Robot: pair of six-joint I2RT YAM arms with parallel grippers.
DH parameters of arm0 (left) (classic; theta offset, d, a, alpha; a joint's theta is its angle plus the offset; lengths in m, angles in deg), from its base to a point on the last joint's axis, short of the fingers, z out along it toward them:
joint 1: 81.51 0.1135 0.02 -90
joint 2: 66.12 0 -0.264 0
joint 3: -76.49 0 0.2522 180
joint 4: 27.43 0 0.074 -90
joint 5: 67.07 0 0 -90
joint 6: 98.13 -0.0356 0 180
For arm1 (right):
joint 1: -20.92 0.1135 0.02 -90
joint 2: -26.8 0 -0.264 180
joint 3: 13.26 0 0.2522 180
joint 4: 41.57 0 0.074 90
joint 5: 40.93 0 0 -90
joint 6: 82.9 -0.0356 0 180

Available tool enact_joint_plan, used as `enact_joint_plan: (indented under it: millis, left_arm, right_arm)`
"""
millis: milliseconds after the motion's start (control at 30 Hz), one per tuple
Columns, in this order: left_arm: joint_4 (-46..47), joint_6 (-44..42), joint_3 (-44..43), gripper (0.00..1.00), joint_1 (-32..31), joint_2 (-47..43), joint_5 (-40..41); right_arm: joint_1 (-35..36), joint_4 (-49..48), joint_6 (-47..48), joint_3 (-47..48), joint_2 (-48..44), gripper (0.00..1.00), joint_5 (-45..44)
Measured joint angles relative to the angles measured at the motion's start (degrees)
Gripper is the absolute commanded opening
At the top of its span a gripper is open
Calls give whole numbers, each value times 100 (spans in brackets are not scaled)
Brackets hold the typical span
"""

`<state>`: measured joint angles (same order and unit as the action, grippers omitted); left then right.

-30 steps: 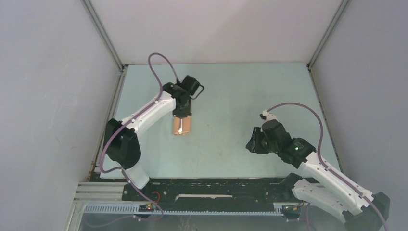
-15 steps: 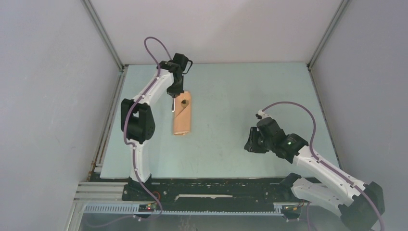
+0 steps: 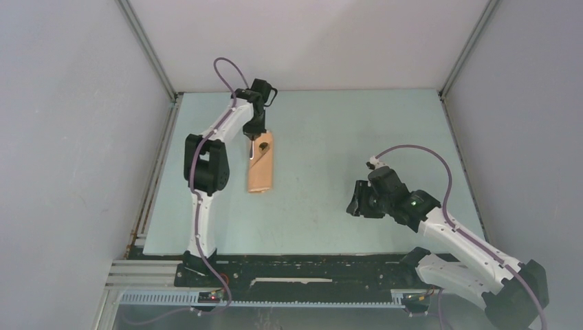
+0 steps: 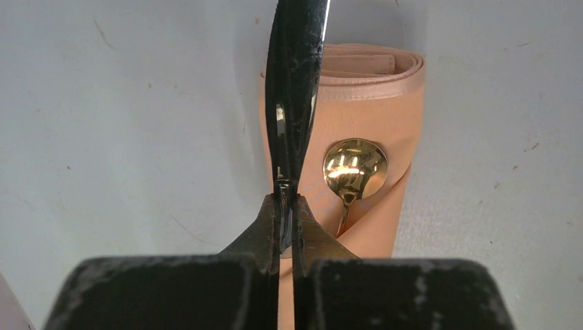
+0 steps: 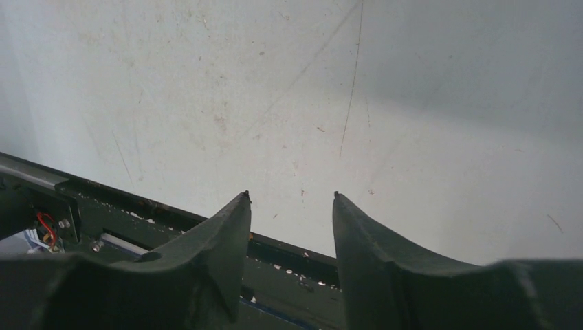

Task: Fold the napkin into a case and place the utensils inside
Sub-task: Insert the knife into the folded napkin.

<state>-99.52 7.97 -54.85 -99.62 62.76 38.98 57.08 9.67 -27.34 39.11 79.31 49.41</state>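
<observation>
The napkin lies folded into a narrow peach case (image 3: 261, 172) (image 4: 371, 110) on the left half of the table, with a diagonal flap across it. The spoon's gold bowl (image 4: 355, 168) (image 3: 264, 146) sticks out near the case's far end, its handle tucked under the flap. My left gripper (image 3: 256, 136) (image 4: 285, 203) hovers over that far end, shut on the slim dark knife (image 4: 295, 89), which points out ahead of the fingers along the case's left edge. My right gripper (image 3: 356, 204) (image 5: 291, 196) stands open and holds nothing, over bare table on the right.
The pale green table (image 3: 330, 137) is enclosed by grey walls on three sides. A black rail (image 5: 137, 220) runs along the near edge, just below the right gripper's fingertips. The left arm's purple cable (image 3: 223, 69) loops above the far left corner.
The left arm swung from over the case's middle toward its far end, carrying the knife. The right gripper's jaws spread a little wider and it shifted slightly left.
</observation>
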Motion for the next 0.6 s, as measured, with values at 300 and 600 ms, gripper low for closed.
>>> enact_joint_plan:
  millis: [300,600]
  left_arm:
    - [168,42,11,0,4,197,-131]
    - [374,103,337,0,4,197,-184]
  right_arm:
    - [-293,304,177,323,-498,80,-317]
    - [-481,411,435,693,-837,85,-564]
